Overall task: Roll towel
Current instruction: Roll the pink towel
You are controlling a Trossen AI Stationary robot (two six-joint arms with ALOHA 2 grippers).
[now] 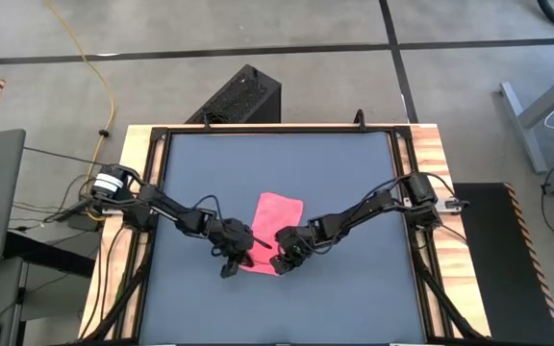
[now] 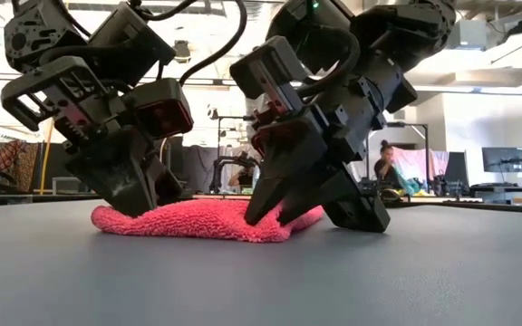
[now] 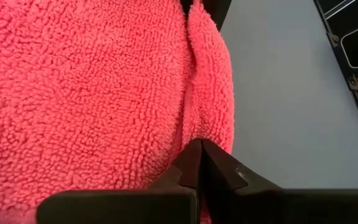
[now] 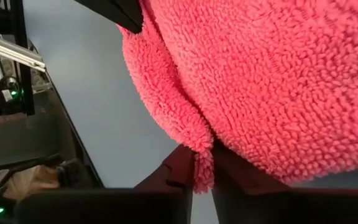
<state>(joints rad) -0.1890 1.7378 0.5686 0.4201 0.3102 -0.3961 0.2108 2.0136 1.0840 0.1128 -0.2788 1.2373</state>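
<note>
Pink towel (image 3: 92,93) fills my view, lying mid-counter (image 1: 354,288): my left hand (image 3: 199,163) is pressed together on its near edge, my right hand (image 4: 204,165) pinches the fold, which I judge could slip free.

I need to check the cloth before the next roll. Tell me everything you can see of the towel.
The towel is small, bright pink, plain and fluffy-looped like microfibre. It lies low on the dark grey table, its near edge folded over. Both hands are down at that edge: the left hand shut, the right hand with a fold between its fingers.
</note>
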